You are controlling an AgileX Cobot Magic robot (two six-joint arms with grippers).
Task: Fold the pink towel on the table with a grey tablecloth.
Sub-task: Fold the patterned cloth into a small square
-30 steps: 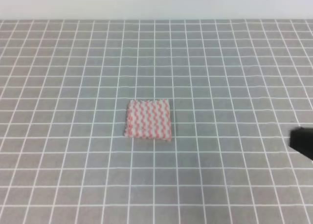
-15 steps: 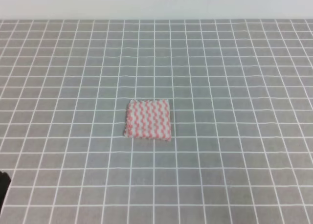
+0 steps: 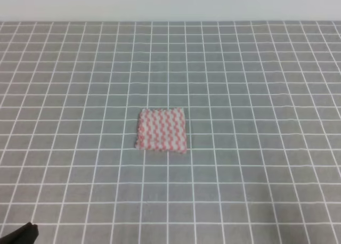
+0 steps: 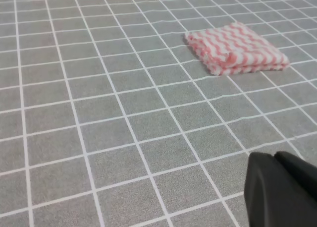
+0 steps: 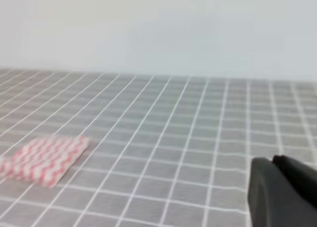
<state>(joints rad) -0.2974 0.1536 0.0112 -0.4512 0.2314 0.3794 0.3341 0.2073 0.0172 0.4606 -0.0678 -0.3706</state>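
Note:
The pink towel (image 3: 161, 129) lies as a small folded rectangle in the middle of the table with a grey tablecloth (image 3: 256, 84), its layers stacked. The left wrist view has the pink towel (image 4: 237, 54) at upper right, and the right wrist view has the pink towel (image 5: 44, 157) at lower left. My left gripper (image 4: 274, 158) is shut and empty, well short of the towel; only a dark tip of the left gripper (image 3: 21, 234) shows in the bottom left corner of the exterior view. My right gripper (image 5: 271, 161) is shut, empty and far right of the towel; it is outside the exterior view.
A pale wall (image 3: 170, 4) runs behind the table's far edge. The gridded grey cloth stretches on every side of the towel, with nothing else on it.
The right gripper's dark tip left the exterior view at the right edge. The left gripper's tip slid from the left edge down to the bottom left corner. The towel stayed put.

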